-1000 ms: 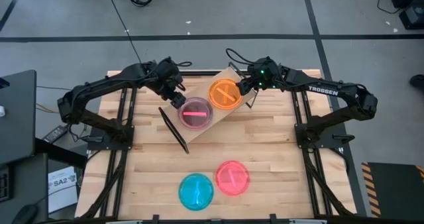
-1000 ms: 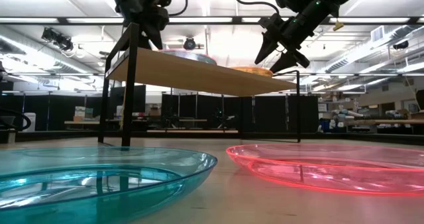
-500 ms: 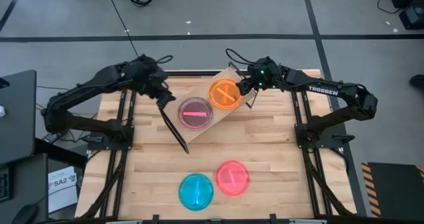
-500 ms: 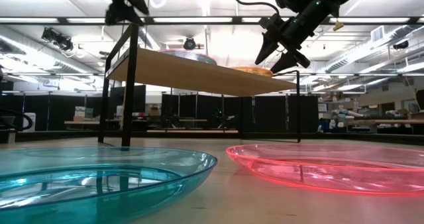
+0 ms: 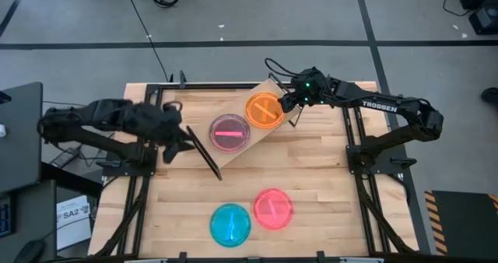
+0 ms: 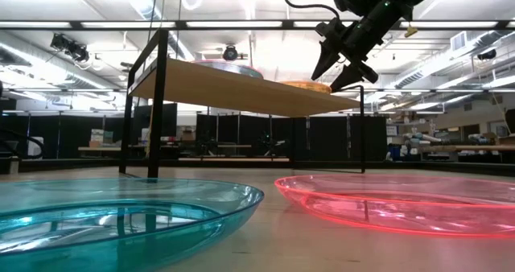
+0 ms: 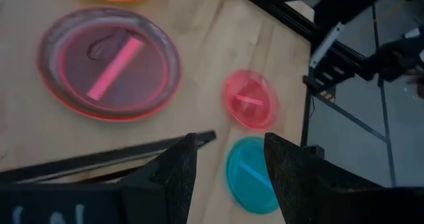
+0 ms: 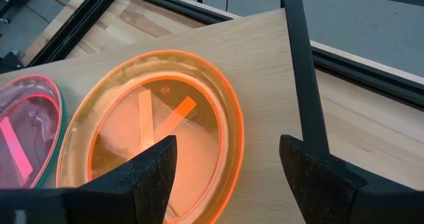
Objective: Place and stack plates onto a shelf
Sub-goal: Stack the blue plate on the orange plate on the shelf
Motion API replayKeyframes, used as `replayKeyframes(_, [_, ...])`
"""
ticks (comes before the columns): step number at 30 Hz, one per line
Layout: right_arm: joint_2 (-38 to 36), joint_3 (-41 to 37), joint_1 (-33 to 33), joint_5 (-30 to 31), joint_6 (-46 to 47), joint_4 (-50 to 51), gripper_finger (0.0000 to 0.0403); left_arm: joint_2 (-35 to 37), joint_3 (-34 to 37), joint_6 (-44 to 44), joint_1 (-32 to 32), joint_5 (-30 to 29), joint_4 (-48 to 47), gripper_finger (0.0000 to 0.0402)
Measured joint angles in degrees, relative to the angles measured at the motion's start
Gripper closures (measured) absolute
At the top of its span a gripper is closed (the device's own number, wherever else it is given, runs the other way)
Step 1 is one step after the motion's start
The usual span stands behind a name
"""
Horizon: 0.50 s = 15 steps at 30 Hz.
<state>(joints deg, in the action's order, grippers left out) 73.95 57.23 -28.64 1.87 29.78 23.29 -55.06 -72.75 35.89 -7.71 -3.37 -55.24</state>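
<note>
The shelf (image 5: pixel 250 127), a light wooden board on black wire legs, stands slantwise on the far half of the table. Two stacks of plates rest on it: a pink-topped one (image 5: pixel 229 132) and an orange one (image 5: pixel 264 110). A blue plate (image 5: pixel 230 223) and a pink plate (image 5: pixel 273 208) lie flat on the table near its near edge. My right gripper (image 5: pixel 289 101) hovers open just above the shelf's far right end, beside the orange stack (image 8: pixel 152 131). My left gripper (image 5: pixel 173 137) is open off the shelf's left end, looking across at the pink-topped stack (image 7: pixel 109 63).
The shelf's black wire leg (image 5: pixel 204 150) stands between my left gripper and the board. Bare slatted tabletop (image 5: pixel 311 166) lies between the shelf and the two loose plates. In the low view the blue plate (image 6: pixel 121 216) and pink plate (image 6: pixel 402 204) fill the foreground.
My left gripper has drawn back from above the pink-topped stack on the shelf, moving toward the table's left edge and a little toward its near edge, and has left the low view. The plates and shelf have stayed put.
</note>
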Motion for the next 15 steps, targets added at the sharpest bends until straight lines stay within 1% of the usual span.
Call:
replayKeyframes(4, [0.0, 0.0, 0.0, 0.0, 0.0, 0.0, 0.013, -0.31, 0.0, 5.5, -8.24, -6.28, -0.02, 0.0219])
replayKeyframes(7, [0.0, 0.0, 0.0, 0.0, 0.0, 0.0, 0.013, -0.66, 0.02, 9.87, -13.79, -9.83, -0.18, 0.0219])
replayKeyframes(12, [0.0, 0.0, 0.0, 0.0, 0.0, 0.02, 0.013, -3.18, 0.02, 17.48, -21.96, -14.68, -0.81, 0.0219])
replayKeyframes(15, [0.0, 0.0, 0.0, 0.0, 0.0, 0.0, 0.013, -5.42, 0.02, 21.61, -25.95, -16.18, -1.07, 0.0218])
